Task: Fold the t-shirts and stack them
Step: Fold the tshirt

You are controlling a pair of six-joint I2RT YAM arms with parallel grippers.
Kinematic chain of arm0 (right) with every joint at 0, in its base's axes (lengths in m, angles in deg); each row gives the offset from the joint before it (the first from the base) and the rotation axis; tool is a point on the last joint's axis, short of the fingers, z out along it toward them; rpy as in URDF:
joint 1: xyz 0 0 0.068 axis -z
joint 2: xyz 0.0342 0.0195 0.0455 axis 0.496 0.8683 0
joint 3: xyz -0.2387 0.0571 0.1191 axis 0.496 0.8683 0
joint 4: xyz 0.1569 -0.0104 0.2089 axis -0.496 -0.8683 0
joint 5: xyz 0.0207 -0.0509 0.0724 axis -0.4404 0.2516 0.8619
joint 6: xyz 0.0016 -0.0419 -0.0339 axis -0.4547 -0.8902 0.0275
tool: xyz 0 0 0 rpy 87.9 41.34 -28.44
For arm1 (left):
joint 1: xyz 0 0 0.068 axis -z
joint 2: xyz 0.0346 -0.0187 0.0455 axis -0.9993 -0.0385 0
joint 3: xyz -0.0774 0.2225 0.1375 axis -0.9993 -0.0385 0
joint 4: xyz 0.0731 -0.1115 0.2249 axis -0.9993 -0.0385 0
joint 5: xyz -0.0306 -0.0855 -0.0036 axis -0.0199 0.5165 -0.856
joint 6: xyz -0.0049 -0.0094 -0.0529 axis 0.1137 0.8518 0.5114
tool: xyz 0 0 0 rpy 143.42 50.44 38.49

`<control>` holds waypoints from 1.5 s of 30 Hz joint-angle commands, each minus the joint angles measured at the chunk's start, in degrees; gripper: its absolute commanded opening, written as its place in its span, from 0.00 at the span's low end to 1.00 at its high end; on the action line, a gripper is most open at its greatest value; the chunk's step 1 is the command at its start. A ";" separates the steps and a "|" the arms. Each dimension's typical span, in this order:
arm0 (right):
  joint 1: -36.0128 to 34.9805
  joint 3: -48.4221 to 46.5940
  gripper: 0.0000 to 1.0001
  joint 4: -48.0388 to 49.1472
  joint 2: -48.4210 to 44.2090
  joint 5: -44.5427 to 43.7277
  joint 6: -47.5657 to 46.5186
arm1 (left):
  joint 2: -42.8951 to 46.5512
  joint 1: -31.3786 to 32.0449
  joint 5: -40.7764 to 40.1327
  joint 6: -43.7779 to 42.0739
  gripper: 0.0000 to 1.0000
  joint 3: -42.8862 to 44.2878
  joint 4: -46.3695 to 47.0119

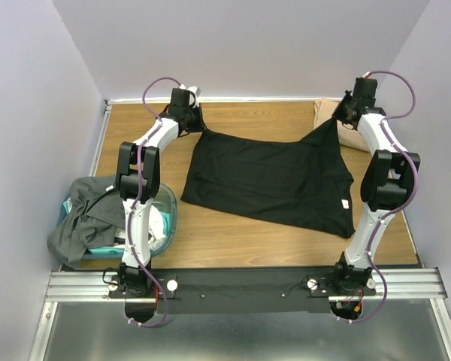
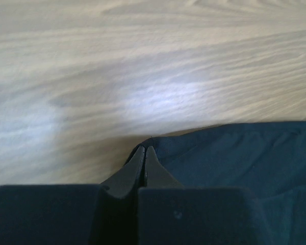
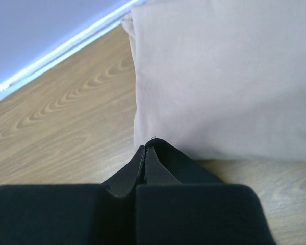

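A black t-shirt [image 1: 270, 180] lies spread across the middle of the wooden table, its two far corners lifted. My left gripper [image 1: 196, 124] is shut on its far left corner; in the left wrist view the gripper [image 2: 145, 149] pinches the dark cloth [image 2: 234, 158]. My right gripper [image 1: 338, 116] is shut on the far right corner; in the right wrist view it [image 3: 145, 147] pinches black cloth [image 3: 181, 161] just in front of a folded tan-beige t-shirt [image 3: 224, 76], which lies at the far right [image 1: 329, 114]. A dark grey t-shirt [image 1: 83, 218] hangs over the tub.
A teal see-through tub [image 1: 161, 222] stands at the near left with white cloth [image 1: 156, 226] inside, beside the left arm. Walls close the table at the back and both sides. A metal rail [image 1: 240, 284] runs along the near edge.
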 commanded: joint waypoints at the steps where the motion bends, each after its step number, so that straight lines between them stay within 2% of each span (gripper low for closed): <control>1: 0.29 -4.80 0.00 -3.71 2.32 -2.86 -1.12 | -2.21 -0.32 5.19 0.29 0.00 5.44 3.01; 4: 0.37 -5.43 0.00 -4.76 1.71 -2.86 -1.30 | -1.87 -0.85 5.28 -0.15 0.00 5.71 4.15; 8: 0.29 -3.07 0.00 -7.66 -2.84 -2.34 -1.39 | 1.28 -1.81 6.85 -1.99 0.00 1.68 5.12; 17: 0.37 12.49 0.00 -13.98 -16.47 -1.10 0.28 | 8.59 -1.82 6.52 -5.42 0.00 -10.18 6.44; 26: 0.29 22.60 0.00 -20.31 -28.07 -1.28 1.43 | 13.77 -1.82 4.31 -8.59 0.00 -15.55 3.62; 35: 0.29 29.89 0.00 -24.01 -35.81 -1.02 3.18 | 20.98 -1.82 3.69 -9.03 0.00 -23.55 3.27; 45: 0.29 34.55 0.00 -27.44 -40.39 0.56 3.62 | 28.27 -1.82 3.87 -7.53 0.00 -34.80 5.29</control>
